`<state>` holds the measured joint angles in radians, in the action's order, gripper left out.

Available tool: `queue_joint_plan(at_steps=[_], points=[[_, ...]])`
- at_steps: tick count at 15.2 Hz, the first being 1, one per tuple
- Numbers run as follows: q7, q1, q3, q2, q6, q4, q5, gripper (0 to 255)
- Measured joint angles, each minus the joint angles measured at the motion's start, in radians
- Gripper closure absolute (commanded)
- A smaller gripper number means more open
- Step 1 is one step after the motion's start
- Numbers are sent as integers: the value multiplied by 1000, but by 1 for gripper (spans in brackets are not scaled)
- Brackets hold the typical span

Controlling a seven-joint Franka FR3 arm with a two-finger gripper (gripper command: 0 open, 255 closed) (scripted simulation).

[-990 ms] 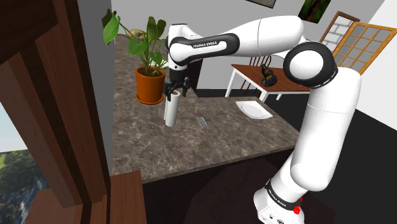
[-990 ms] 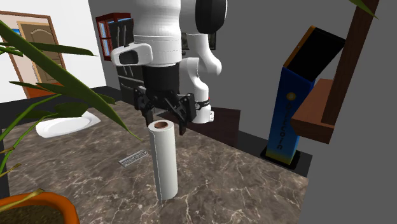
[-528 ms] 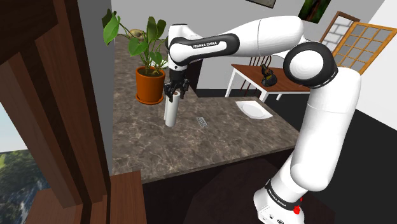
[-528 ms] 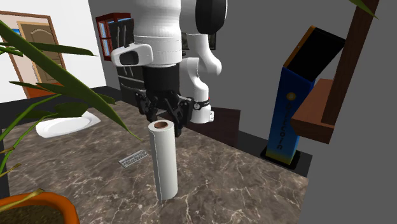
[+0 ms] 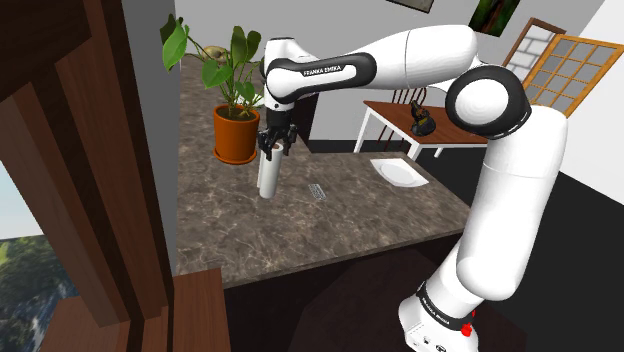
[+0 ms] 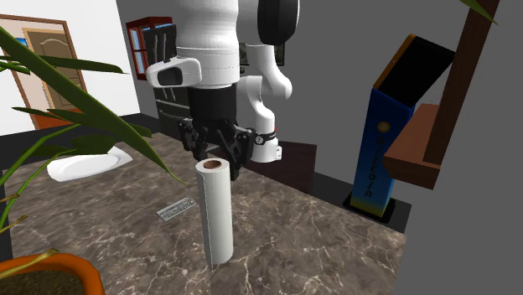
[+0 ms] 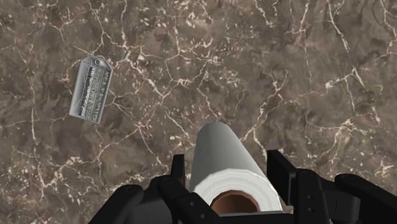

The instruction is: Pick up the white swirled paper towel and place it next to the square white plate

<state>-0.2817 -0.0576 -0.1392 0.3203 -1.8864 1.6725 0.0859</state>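
Narrowed since a second ago, the black gripper [image 6: 216,157] clamps the top of the paper towel roll [image 6: 216,218]. On the marbled counter [image 5: 300,230], the white arm [image 5: 400,50] reaches mid-surface, where the roll stands upright, well apart from the square plate [image 5: 398,172] at the edge on the shoulder view's right. Best practice: lift straight, keeping it vertical and clearing the metal tag [image 7: 90,87].

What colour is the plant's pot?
The pot is orange; the shoulder view shows it best.
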Motion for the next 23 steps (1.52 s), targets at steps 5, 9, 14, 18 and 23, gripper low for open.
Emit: queue_joint_plan(at_steps=[5, 9, 14, 18, 23], points=[[3, 0, -1, -13, 48, -36, -3, 255], [7, 0, -1, -22, 99, -78, -5, 255], [9, -2, -3, -32, 161, -130, -7, 255], [12, -3, -3, -30, 213, -184, -7, 255], [68, 36, 16, -106, 203, -100, -16, 255]])
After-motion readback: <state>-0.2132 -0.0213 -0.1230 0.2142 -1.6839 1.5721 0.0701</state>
